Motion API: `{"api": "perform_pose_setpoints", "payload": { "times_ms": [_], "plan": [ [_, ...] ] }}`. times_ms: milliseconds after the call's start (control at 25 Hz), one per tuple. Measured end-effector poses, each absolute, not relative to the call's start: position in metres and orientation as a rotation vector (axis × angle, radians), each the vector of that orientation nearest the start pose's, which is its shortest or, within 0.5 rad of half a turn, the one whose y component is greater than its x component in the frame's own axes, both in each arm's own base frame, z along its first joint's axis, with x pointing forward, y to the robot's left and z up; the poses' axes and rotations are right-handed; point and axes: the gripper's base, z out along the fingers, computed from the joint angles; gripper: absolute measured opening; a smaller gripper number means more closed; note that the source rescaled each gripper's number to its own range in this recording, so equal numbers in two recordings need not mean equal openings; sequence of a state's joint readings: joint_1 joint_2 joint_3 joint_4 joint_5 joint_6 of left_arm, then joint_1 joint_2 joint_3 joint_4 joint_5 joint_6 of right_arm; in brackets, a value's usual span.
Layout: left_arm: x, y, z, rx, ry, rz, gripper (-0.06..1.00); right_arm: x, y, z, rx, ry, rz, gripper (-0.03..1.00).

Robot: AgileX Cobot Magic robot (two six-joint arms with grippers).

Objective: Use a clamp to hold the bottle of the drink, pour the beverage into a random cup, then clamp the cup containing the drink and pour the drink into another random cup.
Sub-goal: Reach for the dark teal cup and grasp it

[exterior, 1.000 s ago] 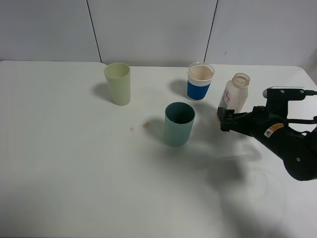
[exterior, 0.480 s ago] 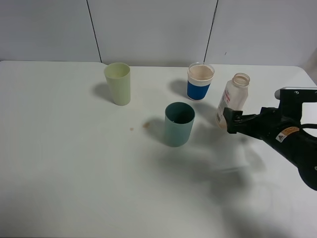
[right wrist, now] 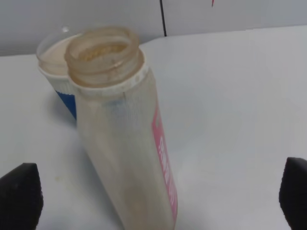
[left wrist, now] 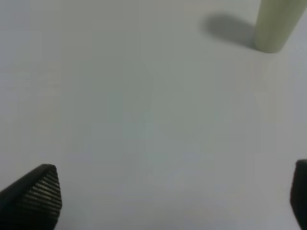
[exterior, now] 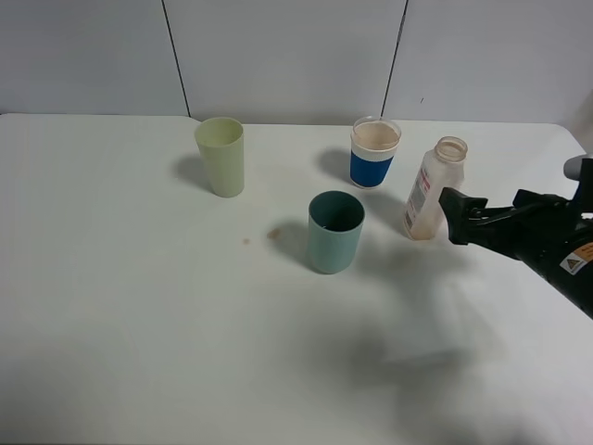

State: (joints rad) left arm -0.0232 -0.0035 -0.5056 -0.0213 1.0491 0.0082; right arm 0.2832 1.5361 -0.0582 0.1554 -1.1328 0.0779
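Standing upright on the white table (exterior: 111, 278), the uncapped bottle of the drink (exterior: 432, 193) is at the right, near a blue-banded cup (exterior: 374, 154). The right pincer (exterior: 460, 213) sits just beside it, spread wide and gripping nothing; the frame edge cuts off its arm. The teal-green cup (exterior: 334, 234) is mid-table, its dark inside hiding any liquid. The pale yellow-green cup (exterior: 220, 158) stands back left. The left pincer (left wrist: 165, 201), wide open and empty, shows only fingertips.
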Motion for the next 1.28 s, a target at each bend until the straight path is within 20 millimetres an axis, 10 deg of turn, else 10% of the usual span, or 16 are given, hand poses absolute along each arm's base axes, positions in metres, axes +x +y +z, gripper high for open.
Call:
{"api": "perform_pose_setpoints", "payload": {
  "times_ms": [520, 1280],
  "plan": [
    [-0.006, -0.002, 0.28, 0.033, 2.023, -0.035, 0.89, 0.16, 0.035, 0.176, 0.002, 1.767, 0.24, 1.0],
    [-0.006, -0.002, 0.28, 0.033, 2.023, -0.035, 0.89, 0.172, 0.049, 0.288, -0.347, 1.735, 0.103, 1.0]
  ]
}}
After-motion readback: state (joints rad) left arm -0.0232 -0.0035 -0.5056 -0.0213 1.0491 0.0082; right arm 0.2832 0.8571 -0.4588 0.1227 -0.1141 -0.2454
